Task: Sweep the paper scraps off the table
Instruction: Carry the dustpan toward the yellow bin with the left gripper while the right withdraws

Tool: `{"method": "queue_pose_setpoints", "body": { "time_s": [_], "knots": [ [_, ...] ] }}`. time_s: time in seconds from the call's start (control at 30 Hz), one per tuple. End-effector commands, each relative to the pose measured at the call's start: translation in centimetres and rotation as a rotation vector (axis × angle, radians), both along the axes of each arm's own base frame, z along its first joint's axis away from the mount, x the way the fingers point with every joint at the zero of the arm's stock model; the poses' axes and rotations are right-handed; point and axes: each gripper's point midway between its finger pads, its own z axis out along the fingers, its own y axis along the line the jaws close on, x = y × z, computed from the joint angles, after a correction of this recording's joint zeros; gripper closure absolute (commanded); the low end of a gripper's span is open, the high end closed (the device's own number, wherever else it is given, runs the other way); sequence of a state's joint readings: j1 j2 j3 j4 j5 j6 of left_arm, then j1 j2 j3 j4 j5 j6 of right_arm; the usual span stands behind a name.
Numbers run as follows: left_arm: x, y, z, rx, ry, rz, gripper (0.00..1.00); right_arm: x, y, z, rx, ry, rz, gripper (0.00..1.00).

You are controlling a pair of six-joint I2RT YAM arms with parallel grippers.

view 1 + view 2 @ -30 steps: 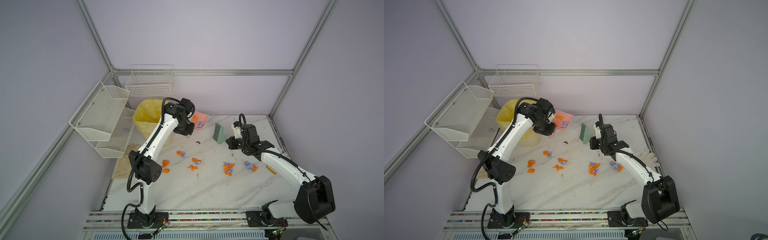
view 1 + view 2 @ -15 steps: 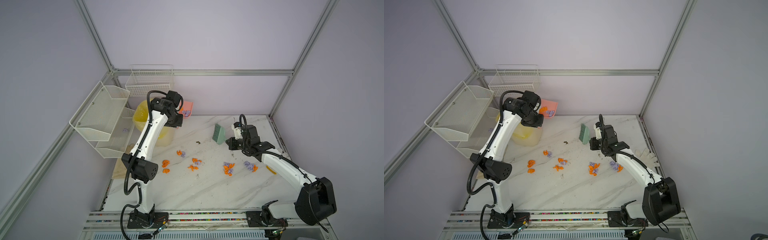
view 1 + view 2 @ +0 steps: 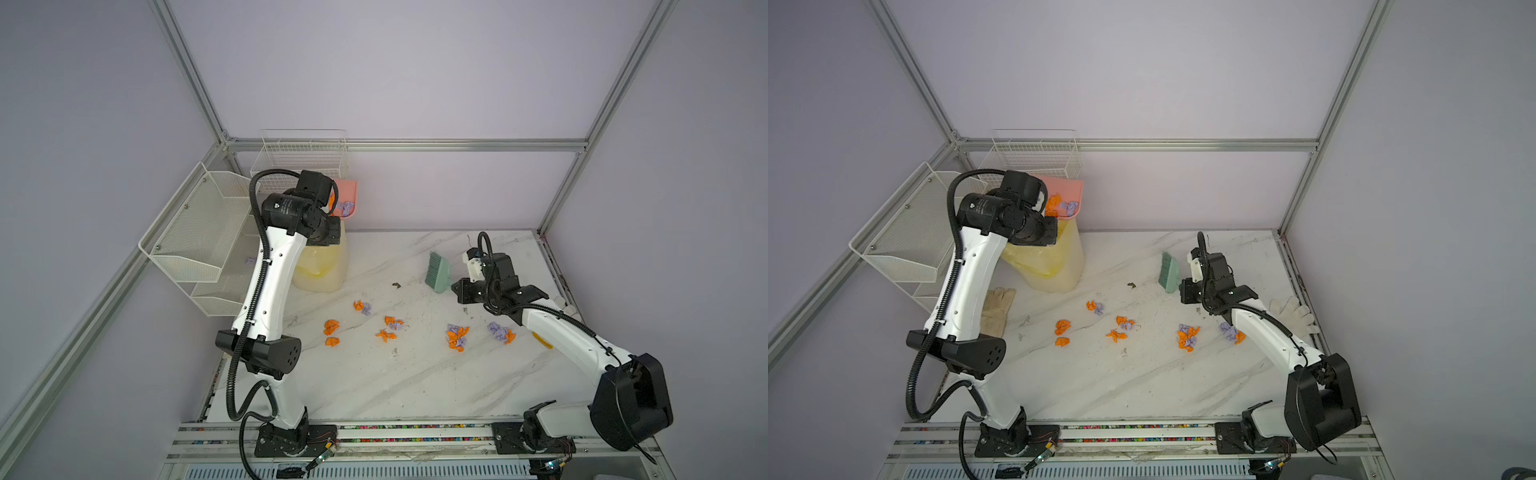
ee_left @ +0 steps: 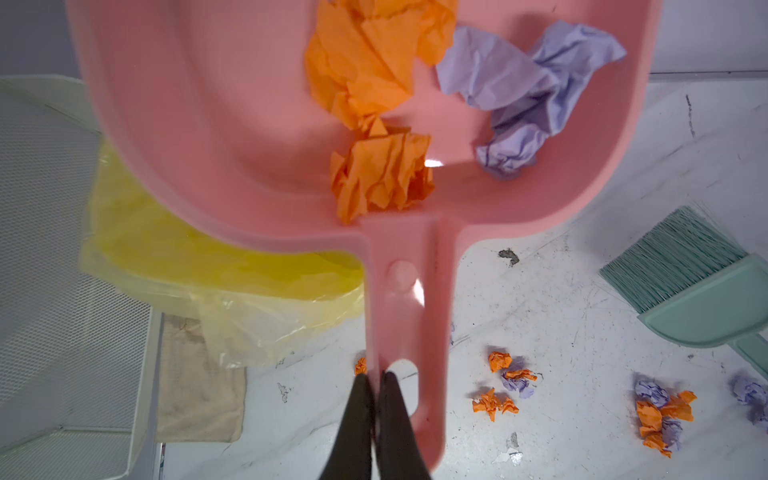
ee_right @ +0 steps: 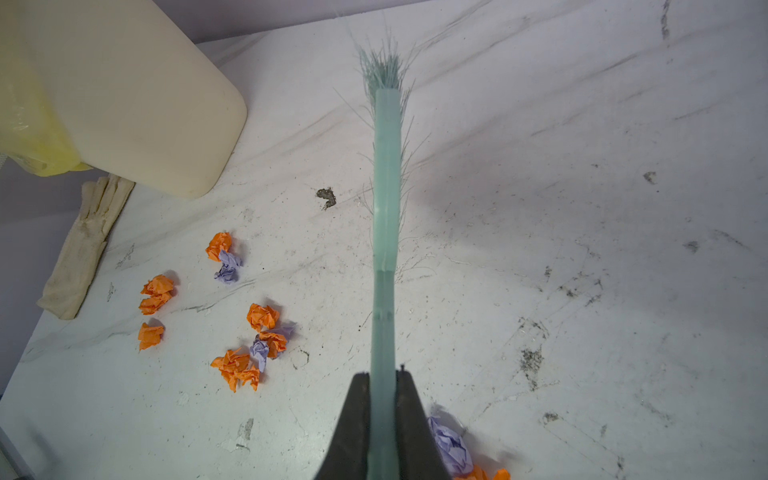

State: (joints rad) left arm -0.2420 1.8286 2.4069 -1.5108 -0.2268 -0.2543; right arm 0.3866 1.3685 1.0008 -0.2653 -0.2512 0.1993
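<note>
Several orange and lilac paper scraps (image 3: 457,336) (image 3: 1123,326) (image 5: 237,365) lie across the middle of the marble table (image 3: 415,386). More scraps (image 4: 374,62) (image 3: 1061,205) sit inside the pink dustpan (image 3: 348,193) (image 4: 208,124). My left gripper (image 4: 376,376) is shut on the dustpan's handle and holds it in the air above the bin (image 3: 324,270) at the back left. My right gripper (image 5: 384,376) (image 3: 455,286) is shut on the handle of a green brush (image 5: 386,166) (image 3: 1170,272), whose bristles hang above the table at the back right.
The cream bin (image 3: 1054,266) is lined with a yellow bag. White wire racks (image 3: 199,232) hang on the left wall and at the back. A beige glove (image 3: 996,307) lies left of the scraps, a white glove (image 3: 1293,313) at the right edge, and a yellow strip (image 3: 542,338) beside my right arm.
My left arm has carried the dustpan with its scraps up and left, over the bin. The right arm and brush have not moved.
</note>
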Motion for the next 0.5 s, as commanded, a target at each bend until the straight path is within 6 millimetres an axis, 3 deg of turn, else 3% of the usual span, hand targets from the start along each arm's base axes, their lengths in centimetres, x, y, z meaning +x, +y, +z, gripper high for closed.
{"method": "queue_pose_setpoints", "body": {
  "time_s": [0.0,0.2,0.47],
  "knots": [
    [-1.3,2.9,3.1,0.057,-0.089,0.080,1.00,0.4,0.3,1.4,0.029,-0.038,0.001,1.00],
    [-1.9,7.2,0.9,0.247,0.008,0.187,1.00,0.3,0.4,0.9,0.036,-0.031,0.008,1.00],
    [-2.0,11.2,0.4,0.518,0.080,0.284,1.00,0.6,0.5,1.2,0.029,-0.047,0.018,1.00]
  ]
}}
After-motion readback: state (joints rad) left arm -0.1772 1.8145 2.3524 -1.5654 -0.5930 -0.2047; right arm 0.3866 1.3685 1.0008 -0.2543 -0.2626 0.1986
